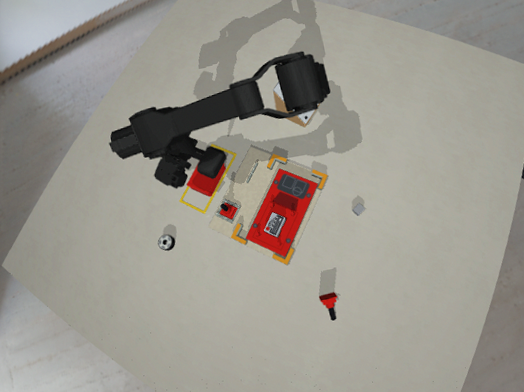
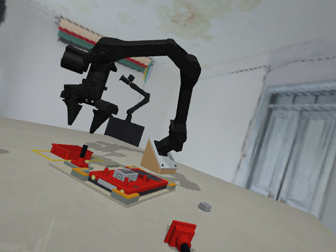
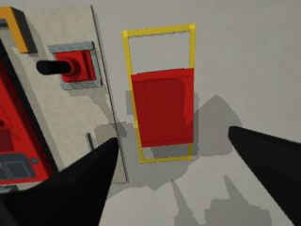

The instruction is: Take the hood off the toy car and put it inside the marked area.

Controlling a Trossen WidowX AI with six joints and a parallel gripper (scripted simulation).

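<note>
Red hood (image 3: 162,106) lying inside the yellow marked area (image 3: 126,75) on the table (image 1: 401,148), jaws spread wide and empty — hovering above it, toy car (image 1: 279,211) beside.

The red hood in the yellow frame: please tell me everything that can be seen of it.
The red hood is a shallow rectangular tray-like piece, seemingly plastic, with low walls. It lies flat on the table inside the yellow outline, nearer one end, leaving the other end bare. The open gripper hangs above it, touching nothing.
</note>
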